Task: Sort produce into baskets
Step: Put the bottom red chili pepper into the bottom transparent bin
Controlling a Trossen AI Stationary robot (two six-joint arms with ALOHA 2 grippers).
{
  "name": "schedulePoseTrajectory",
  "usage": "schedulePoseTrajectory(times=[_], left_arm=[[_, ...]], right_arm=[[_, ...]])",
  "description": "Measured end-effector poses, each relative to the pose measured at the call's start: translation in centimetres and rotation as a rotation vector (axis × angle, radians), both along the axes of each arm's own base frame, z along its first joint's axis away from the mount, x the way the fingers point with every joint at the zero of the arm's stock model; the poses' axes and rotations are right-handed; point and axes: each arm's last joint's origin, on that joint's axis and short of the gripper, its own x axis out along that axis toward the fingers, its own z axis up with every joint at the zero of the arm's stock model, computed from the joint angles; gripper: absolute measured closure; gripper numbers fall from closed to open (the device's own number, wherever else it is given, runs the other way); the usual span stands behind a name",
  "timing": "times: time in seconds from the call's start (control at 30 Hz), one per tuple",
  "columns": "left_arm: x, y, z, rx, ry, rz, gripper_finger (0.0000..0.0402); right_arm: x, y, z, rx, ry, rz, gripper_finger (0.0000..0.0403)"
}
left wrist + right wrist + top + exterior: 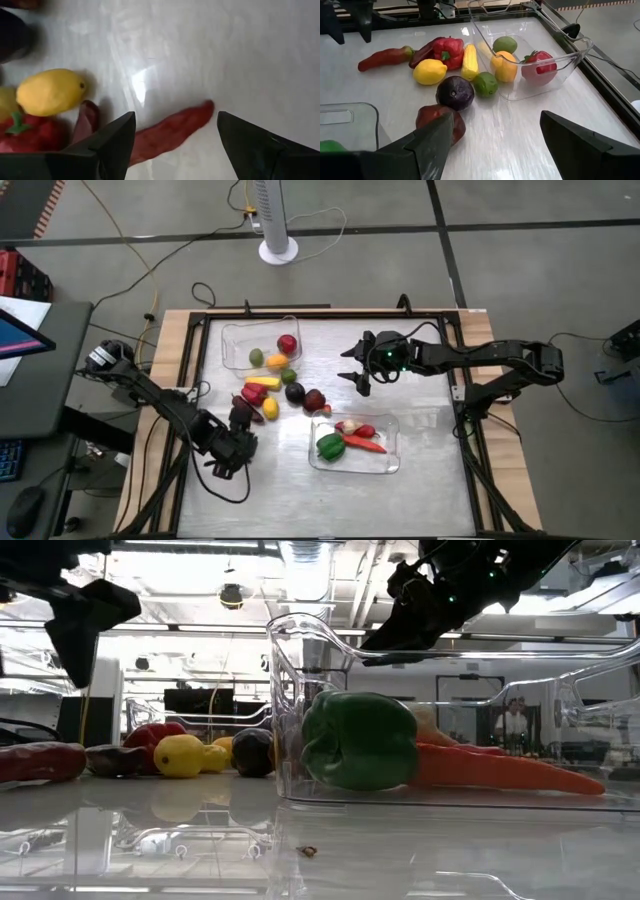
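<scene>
Loose produce lies mid-table: a long red chili (170, 132), a lemon (50, 91), a red pepper (447, 51), corn (470, 61), a lime (485, 83), a dark purple round piece (455, 92) and a dark red piece (436, 119). My left gripper (242, 412) is open above the chili, its fingers on either side of it and clear of it. My right gripper (356, 370) is open and empty, up in the air between the two clear baskets. The far basket (232, 350) holds several pieces. The near basket (392, 448) holds a green pepper (360, 740), a carrot (500, 770) and small pieces.
A raised dark frame (470, 390) runs round the tabletop. Bare tabletop (420, 380) lies to the right of the loose produce and along the near edge. A white fan stand (278, 248) is on the floor beyond the far edge. People stand far back in the room (512, 720).
</scene>
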Motion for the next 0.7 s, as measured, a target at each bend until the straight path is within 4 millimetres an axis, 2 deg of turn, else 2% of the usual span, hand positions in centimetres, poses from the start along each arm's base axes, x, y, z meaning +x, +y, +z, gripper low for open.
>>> schedulePoseTrajectory(times=[0.3, 0.53, 0.7], left_arm=[[0.5, 0.03, 0.2, 0.089, -0.092, -0.037, 0.0119], [0.54, -0.27, 0.24, 0.06, -0.096, -0.058, 0.0081], [0.21, -0.75, 0.21, 0.037, -0.083, -0.077, 0.0078]], right_arm=[[-0.01, 0.0, 0.0, -0.001, 0.001, 0.001, 0.0078], [-0.01, 0.0, -0.01, 0.0, 0.001, 0.0, 0.0078], [-0.02, 0.0, -0.02, 0.0, 0.003, 0.0, 0.0078]])
